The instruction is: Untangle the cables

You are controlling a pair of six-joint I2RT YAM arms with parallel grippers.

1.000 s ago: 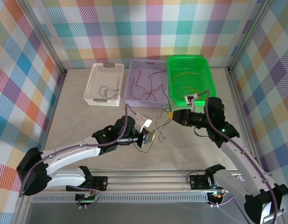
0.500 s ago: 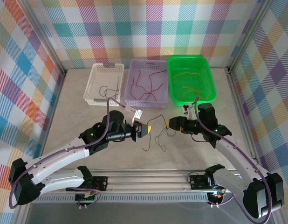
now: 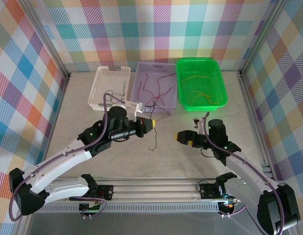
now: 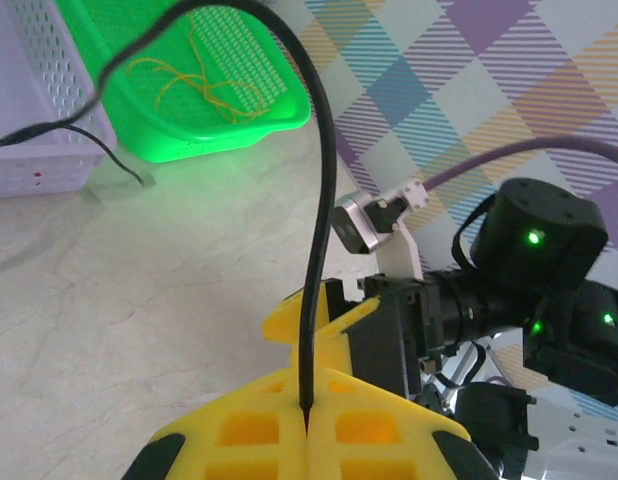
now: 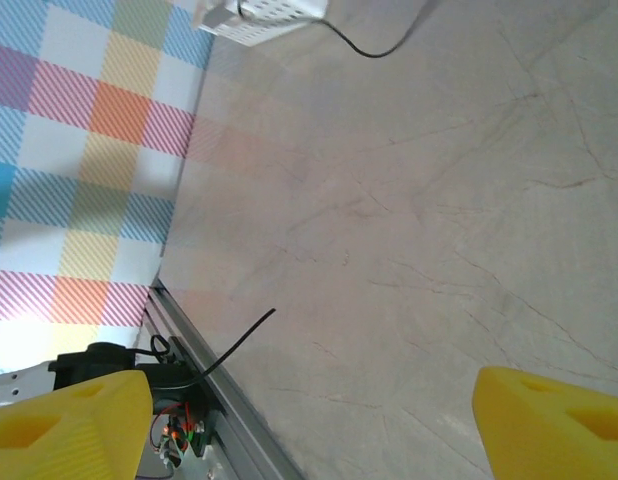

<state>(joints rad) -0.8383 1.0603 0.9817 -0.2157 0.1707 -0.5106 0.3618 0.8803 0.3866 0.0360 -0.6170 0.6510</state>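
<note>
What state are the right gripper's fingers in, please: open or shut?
Open. In the right wrist view, the right gripper has its yellow fingers far apart at opposite edges, with bare table between them.

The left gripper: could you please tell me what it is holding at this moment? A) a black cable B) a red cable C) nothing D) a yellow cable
A: in the left wrist view the left gripper is shut on a black cable that rises from between its fingers.

No text, label, brand, number or sign can be read on anything here.
</note>
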